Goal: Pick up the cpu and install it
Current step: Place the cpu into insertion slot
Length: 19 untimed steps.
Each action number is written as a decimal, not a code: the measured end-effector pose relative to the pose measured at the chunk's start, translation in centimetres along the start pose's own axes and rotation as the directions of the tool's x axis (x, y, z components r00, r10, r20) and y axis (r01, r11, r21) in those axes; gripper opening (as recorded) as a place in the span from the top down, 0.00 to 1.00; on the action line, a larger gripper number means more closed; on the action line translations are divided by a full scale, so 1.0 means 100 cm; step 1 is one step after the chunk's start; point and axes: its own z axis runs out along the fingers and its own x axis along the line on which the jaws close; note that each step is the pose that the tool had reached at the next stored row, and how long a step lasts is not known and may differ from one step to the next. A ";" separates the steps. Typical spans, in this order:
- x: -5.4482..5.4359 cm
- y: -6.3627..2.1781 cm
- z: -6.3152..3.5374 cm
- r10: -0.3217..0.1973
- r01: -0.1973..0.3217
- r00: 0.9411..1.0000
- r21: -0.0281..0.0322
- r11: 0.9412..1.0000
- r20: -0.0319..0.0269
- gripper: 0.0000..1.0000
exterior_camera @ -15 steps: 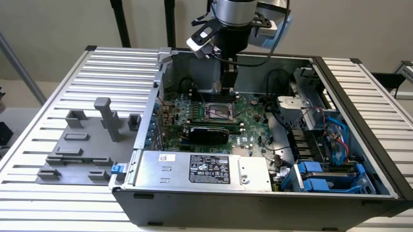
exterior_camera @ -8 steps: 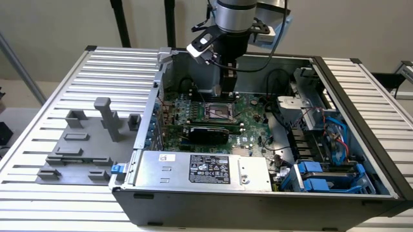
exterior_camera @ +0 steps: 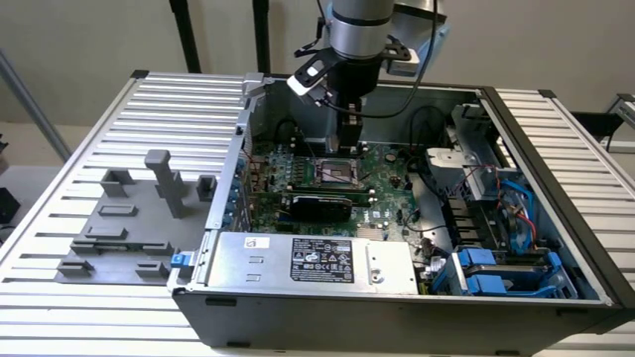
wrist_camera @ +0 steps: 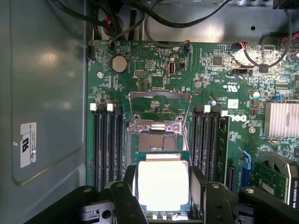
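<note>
Silvery metal showed between the gripper's two black fingers: the jaws stood partly spread, clamping the cpu by opposite edges. The open socket, with its load plate raised, lay close beneath and slightly ahead of the chip, whose edges looked parallel with the socket frame. White print on the green motherboard read, I think, Dell. The sticker on the case wall I could not read.
</note>
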 end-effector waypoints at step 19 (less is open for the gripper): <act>0.002 0.0003 0.0345 0.000 0.000 1.000 0.000 1.000 0.000 0.45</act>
